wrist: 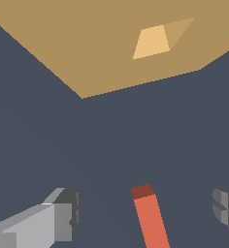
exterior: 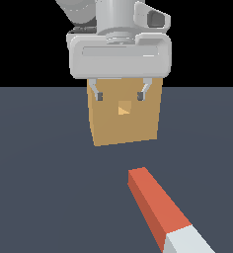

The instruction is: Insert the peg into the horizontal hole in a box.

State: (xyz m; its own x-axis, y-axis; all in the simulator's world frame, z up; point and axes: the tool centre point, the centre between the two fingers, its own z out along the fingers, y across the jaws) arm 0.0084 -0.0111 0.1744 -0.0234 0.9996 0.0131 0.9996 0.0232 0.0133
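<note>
- Above the box, the Franka arm hangs with its wrist pointing straight down, and the wide grey hand body hides the box's upper edge in the exterior view.
- The gripper has its two fingers spread well apart with nothing between them; in the exterior view the fingertips show against the box's tan face, one on either side of the hole.
- The peg lies flat on the dark floor, well apart from the box and on the near side of it, its red-orange end pointing toward the box's holed face.
- The peg is untouched by the gripper.
- The peg's white half is cut off by the exterior view's lower edge, so its full length cannot be seen.
- From the wrist view only the red-orange end of the peg shows, lying between the two fingers but lower than them, on the floor.
- The box is cropped in the wrist view, though the hole is plain to see as a lighter square recess.
- The arm's upper links are out of frame.
</note>
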